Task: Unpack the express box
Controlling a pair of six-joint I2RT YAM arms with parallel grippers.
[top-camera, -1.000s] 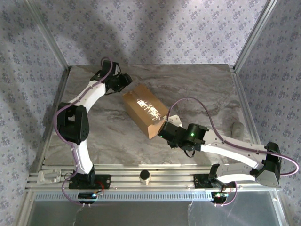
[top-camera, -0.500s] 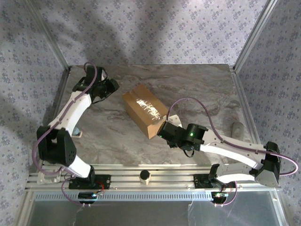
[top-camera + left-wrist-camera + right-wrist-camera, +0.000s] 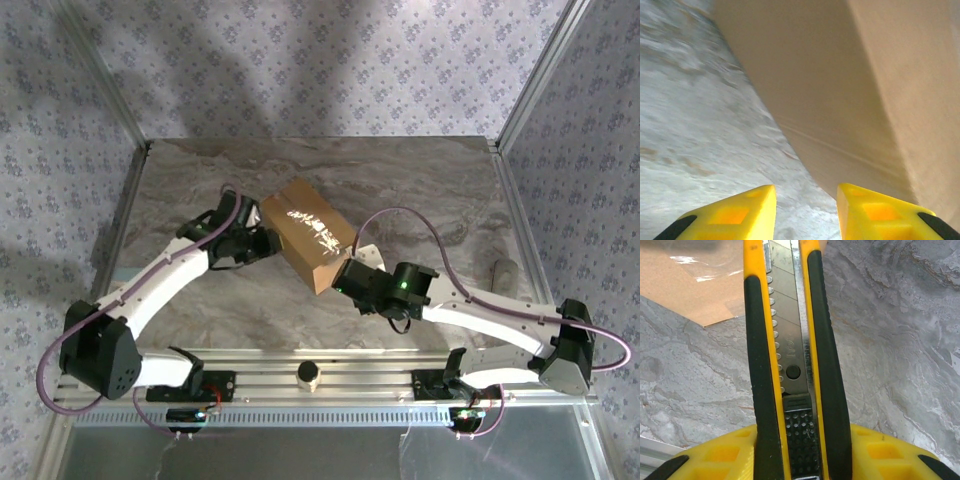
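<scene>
Nearest to the bases, the right gripper (image 3: 347,279) is clamped on a yellow and black knife (image 3: 790,355). The handle lies along the fingers and the blade end points forward to the near end of the box (image 3: 305,232). I think it is held this way so that the arm can push the edge straight into the tape (image 3: 312,226) which shines along the top of the box. Whether the tip touches the cardboard already, I cannot tell. The box lies closed in the middle of the table (image 3: 430,190), turned diagonally, with its near end just at the right gripper. On its left long side is the left gripper (image 3: 262,241). In the left wrist view its jaws stand a little apart with nothing between them, and the brown wall is just ahead of the right finger (image 3: 875,210). This position is probably for bracing the box, so that it does not slide when the knife presses from the other end. Compared with one second ago, the left arm has moved most: it was at the far left corner of the box, it swung out to the left, and now it has come down low beside the long side. The box and the right gripper are almost where they were.
</scene>
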